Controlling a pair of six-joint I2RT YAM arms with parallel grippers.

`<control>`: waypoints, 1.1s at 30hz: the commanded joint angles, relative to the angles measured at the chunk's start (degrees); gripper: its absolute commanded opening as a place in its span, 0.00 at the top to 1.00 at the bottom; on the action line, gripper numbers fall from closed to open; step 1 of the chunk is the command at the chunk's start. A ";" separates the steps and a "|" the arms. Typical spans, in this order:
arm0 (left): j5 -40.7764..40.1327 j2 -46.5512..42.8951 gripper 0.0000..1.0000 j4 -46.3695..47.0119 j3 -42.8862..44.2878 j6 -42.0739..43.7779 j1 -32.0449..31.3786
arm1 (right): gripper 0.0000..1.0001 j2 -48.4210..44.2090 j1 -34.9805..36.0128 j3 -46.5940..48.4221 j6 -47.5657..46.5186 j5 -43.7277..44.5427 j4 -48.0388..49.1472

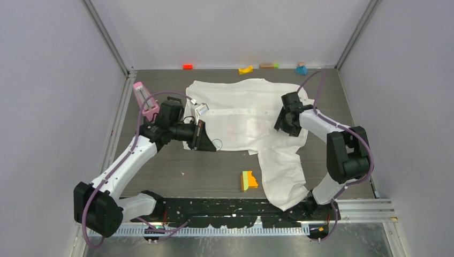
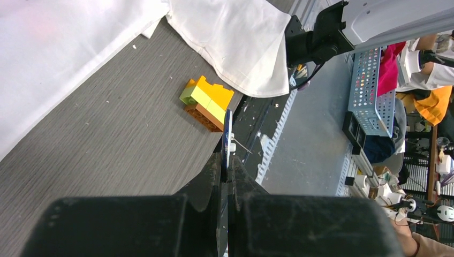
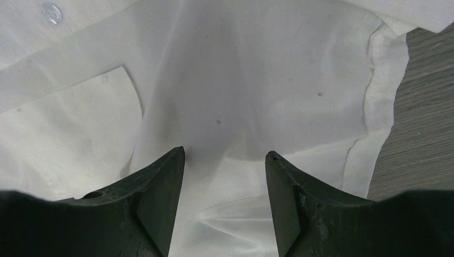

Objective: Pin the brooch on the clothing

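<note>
Brooch (image 2: 227, 131): dark-blue disc seen edge-on, with a thin pin jutting toward 4 o'clock. It is pinched at the tips of the left fingers and pokes out past them toward 12 o'clock in the left wrist view.
Left fingers (image 2: 214, 179): clenched on the brooch, above the shirt's near edge, at its 7 o'clock in the top view.
Shirt (image 1: 243, 115): white, spread mid-surface, with one part trailing toward 5 o'clock as far as the near rail.
Brooch to shirt: apart, no fabric touching it. In the left wrist view, cloth lies from 10 to 12 o'clock of it.
Right fingers (image 3: 163, 187): released and spread apart over the shirt's 3 o'clock side, a shadowed fold of cloth between them. Whether the tips touch the fabric cannot be told.
Button (image 3: 52, 13): clear, on the shirt at 10 o'clock of the right fingers.
Block stack (image 2: 207, 101): orange, yellow, green and brown, on the surface just past the brooch at 11 o'clock.
Far edge: red block (image 1: 187, 66), yellow block (image 1: 246, 69), blue block (image 1: 301, 69).
</note>
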 commanded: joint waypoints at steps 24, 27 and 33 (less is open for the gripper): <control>-28.29 38.59 1.00 13.75 30.24 -16.60 -22.30 | 0.99 -6.92 0.28 -5.55 2.35 0.26 5.00; -30.06 45.44 1.00 10.79 36.62 -16.13 -23.08 | 0.99 -10.07 0.32 -7.74 3.16 -0.67 6.16; -33.58 54.12 1.00 6.81 45.75 -15.01 -25.51 | 0.99 -15.70 0.34 -13.32 5.54 -2.93 11.83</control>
